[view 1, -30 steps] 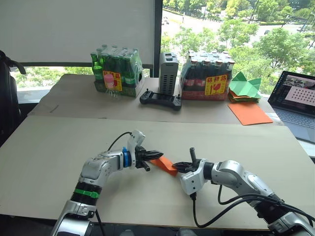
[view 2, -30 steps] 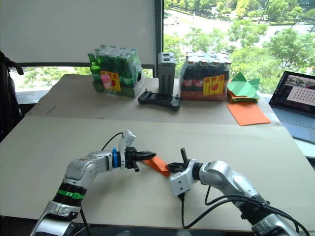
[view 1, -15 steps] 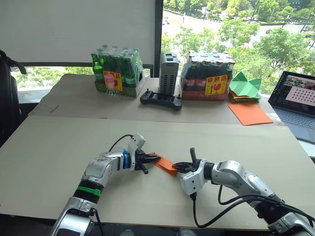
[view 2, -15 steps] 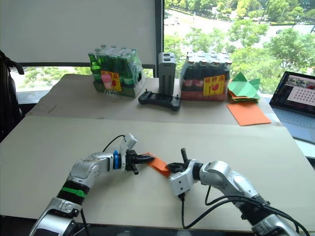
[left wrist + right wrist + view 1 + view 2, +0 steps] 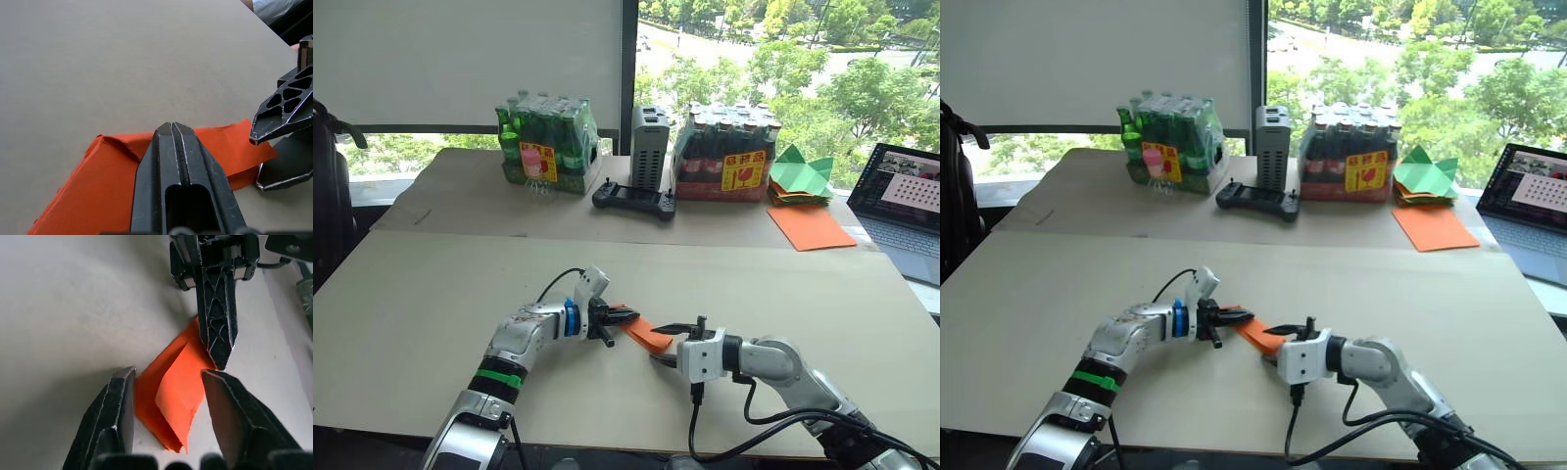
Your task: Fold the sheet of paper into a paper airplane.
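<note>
Near table (image 5: 421, 294): pale beige top. Lying on it, toward the front middle, one small folded sheet of paper (image 5: 644, 332), bright orange, creased, flat on the surface.

Far table (image 5: 460, 186): same beige top, set just behind the near one. On it, along the window side: a shrink-wrapped pack of green bottles (image 5: 544, 145); a grey upright box (image 5: 649, 146); a black handheld controller (image 5: 633, 201) just in front of the box; a wrapped pack of dark bottles (image 5: 724, 152); a stack of green paper shapes (image 5: 800, 174); a larger smooth orange sheet (image 5: 809, 225) in front of that stack; an open laptop (image 5: 909, 204) at the right edge.
</note>
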`<state>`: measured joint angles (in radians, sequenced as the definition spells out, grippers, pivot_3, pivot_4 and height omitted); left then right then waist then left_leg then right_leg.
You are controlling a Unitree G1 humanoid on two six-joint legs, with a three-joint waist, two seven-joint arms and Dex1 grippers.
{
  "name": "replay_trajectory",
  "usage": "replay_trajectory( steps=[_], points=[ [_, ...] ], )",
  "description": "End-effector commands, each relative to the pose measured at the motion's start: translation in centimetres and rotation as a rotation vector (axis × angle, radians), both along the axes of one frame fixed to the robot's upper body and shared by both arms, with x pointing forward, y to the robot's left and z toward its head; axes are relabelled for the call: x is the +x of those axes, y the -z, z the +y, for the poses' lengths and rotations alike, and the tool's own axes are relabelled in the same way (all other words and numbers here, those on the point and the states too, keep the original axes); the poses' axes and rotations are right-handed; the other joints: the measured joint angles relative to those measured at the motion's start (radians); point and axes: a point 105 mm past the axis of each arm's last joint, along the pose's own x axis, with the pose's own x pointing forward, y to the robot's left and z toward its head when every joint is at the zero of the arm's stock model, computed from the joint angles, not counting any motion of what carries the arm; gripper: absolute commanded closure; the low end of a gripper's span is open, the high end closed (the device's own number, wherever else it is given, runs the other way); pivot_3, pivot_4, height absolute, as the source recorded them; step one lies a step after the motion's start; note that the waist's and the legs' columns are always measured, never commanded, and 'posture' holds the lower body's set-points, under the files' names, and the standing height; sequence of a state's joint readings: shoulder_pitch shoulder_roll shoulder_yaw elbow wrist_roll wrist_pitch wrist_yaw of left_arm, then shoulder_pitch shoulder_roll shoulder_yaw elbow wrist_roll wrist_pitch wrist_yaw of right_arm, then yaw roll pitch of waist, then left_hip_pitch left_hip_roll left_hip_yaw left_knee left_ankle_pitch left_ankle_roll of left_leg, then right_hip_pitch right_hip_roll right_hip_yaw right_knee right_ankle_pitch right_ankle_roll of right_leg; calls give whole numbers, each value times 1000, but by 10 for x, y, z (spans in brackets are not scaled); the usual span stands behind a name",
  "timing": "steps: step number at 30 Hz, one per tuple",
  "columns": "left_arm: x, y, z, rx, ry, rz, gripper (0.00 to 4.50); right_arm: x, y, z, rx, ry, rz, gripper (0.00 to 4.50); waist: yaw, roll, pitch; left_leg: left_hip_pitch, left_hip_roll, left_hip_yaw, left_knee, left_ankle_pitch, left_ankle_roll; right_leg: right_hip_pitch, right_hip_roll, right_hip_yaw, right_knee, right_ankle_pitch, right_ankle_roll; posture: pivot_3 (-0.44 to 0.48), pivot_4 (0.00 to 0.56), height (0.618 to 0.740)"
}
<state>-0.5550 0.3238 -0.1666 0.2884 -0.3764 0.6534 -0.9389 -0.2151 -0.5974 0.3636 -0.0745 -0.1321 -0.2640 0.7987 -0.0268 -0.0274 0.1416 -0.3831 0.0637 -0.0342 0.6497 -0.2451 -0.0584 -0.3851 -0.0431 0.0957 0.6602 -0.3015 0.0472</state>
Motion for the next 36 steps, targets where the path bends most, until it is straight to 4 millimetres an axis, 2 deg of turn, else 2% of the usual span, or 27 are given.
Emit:
replay_trajectory(
  steps=[1,4,5,12,15,18,20,24,32,36],
  points=[
    [-1,-1,-2,12,10,-10,4500,-15,4,7,104,12,238,678,1,0,0,0,0,0,0,0,0,0,0,0,0,0,0,0,150,740],
    [-1,0,-1,15,7,-6,4500,-8,-5,8,220,98,364,678,1,0,0,0,0,0,0,0,0,0,0,0,0,0,0,0,150,740],
    [-1,1,-1,16,7,-6,4500,-5,-8,8,257,128,393,905,1,0,0,-1,0,0,0,0,0,0,0,0,0,0,0,0,150,740],
    [-1,1,0,18,5,-4,4500,18,-26,8,499,315,539,3300,3,0,0,-1,0,0,1,0,0,-1,0,0,0,0,0,0,150,740],
    [-1,1,0,16,4,-3,4500,24,-28,6,538,367,571,4358,5,0,0,-2,0,0,0,0,0,-2,0,0,0,0,0,0,150,740],
    [-2,1,-1,17,3,-2,4500,24,-20,6,479,391,541,4449,6,0,0,-2,0,0,0,0,0,-2,0,0,0,0,0,0,150,740],
    [-2,1,-1,17,3,-1,4500,21,-9,7,379,386,480,4449,6,0,0,-2,0,0,0,0,0,-2,0,0,0,0,0,0,150,740],
    [-2,1,-1,17,4,-1,4500,18,0,9,317,382,439,4449,5,0,0,-2,0,0,0,0,0,-2,0,0,0,0,0,0,150,740],
    [-3,-8,-7,10,13,-31,4500,22,13,1,277,449,446,4449,6,0,0,-2,0,0,1,0,0,-2,0,0,0,0,0,0,150,740],
    [-4,-10,-11,7,16,-32,4500,22,14,3,275,442,449,4449,7,0,0,-2,0,0,1,0,0,-2,0,0,0,0,0,0,150,740]
  ],
)
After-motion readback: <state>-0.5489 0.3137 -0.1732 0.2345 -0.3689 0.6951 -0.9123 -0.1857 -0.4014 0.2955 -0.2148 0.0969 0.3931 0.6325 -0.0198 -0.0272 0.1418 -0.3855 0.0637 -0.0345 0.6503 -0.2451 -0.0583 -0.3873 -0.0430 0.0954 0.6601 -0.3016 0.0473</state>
